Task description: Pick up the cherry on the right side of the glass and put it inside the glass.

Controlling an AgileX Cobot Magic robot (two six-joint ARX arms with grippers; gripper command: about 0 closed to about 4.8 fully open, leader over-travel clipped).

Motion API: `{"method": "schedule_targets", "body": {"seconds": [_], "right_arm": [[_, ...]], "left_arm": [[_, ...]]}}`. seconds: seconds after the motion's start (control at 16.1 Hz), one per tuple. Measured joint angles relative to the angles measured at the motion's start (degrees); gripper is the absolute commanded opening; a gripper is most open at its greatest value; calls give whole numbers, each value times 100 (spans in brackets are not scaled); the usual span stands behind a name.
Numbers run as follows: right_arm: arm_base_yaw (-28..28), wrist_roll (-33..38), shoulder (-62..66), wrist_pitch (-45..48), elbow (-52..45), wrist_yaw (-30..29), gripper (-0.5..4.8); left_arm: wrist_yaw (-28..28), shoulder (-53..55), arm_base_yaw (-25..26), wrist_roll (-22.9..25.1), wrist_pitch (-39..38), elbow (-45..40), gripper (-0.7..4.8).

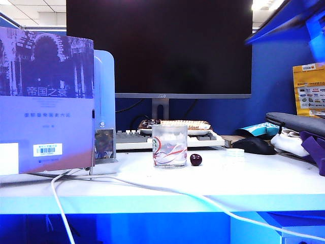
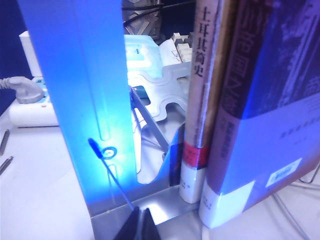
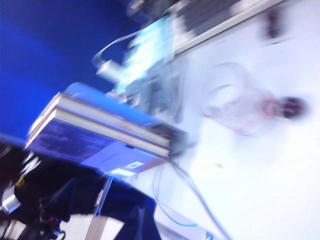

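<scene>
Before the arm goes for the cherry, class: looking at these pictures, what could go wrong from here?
1. The cherry is small, round and glossy, so it may roll off or slip from the fingers.
2. It lies close beside the glass, so a descending gripper could knock the glass.
3. The right gripper is shut and far from the cherry; its view is motion-blurred, so aiming may be off. The left gripper sits shut by the books.

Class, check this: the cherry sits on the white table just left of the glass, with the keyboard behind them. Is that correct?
One detail is wrong. In the exterior view the cherry sits just right of the glass, not left. It is on the white table, with the keyboard behind them.
</scene>
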Motion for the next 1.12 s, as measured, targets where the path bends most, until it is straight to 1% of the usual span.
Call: {"method": "schedule_targets", "body": {"seconds": [0.06,0.12,0.19,0.25,0.31,0.37,0.5,0.56,0.68,0.75,1.0,1.12], "right_arm": [[81,-109,319,282,0,35,5],[190,-400,605,348,2,380,68],[387,-931,885,264,70,968,151],[562,-1449,1099,160,170,1508,248],[667,-1764,1209,107,221,1843,423],[809,-2140,1353,50,278,2243,479],[1102,-2817,1703,-15,560,2872,479],[1176,-3049,1777,-11,658,3051,479],[1250,-3394,2017,31,916,3536,479],[1250,-3523,2181,28,1054,3683,479],[1248,-3674,2955,-197,1740,3790,479],[1248,-3687,3526,-780,2328,3801,479]], "left_arm": [[0,0,0,2,2,0,-5],[0,0,0,0,0,0,-5],[0,0,0,0,2,0,-5],[0,0,0,0,0,0,-5],[0,0,0,0,0,0,-5],[0,0,0,0,0,0,-5],[0,0,0,0,0,0,-5],[0,0,0,2,0,0,-5],[0,0,0,0,0,0,-5],[0,0,0,0,0,0,-5],[0,0,0,2,0,0,-5],[0,0,0,2,0,0,-5]]}}
